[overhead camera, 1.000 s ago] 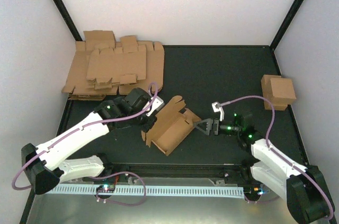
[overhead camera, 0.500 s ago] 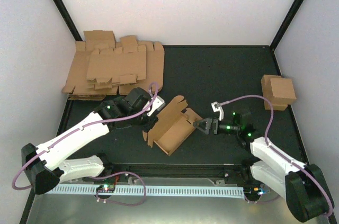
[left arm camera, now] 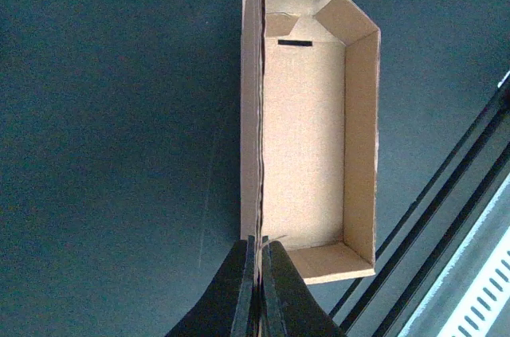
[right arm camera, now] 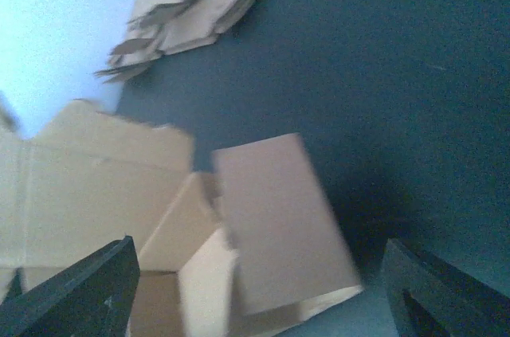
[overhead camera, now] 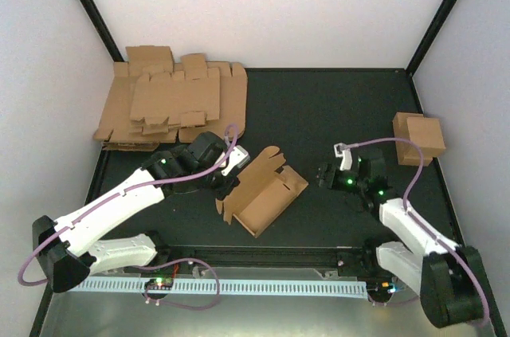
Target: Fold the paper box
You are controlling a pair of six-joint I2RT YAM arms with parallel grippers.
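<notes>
Dark matte table [overhead camera: 335, 106], white walls [overhead camera: 271, 10] on three sides, black corner posts. Left gripper [left arm camera: 256, 248] jaws pinched tight on thin upright side wall of paper box [overhead camera: 267, 193]; open tray of box lies just right of those jaws. Right gripper [overhead camera: 325, 175] jaws spread wide, holding nothing, box ahead of them, apart. Pile of flat blanks [overhead camera: 171, 102] well beyond left jaws. Finished box [overhead camera: 420, 138] off to right of right jaws.

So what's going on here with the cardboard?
Two arms are folding a paper box. The left gripper is clamped on one upright panel of the half-formed box, steadying it. The right gripper is open beside the box, apparently not touching it. A pile of flat blanks lies at the far left; a folded box sits at the right.
</notes>
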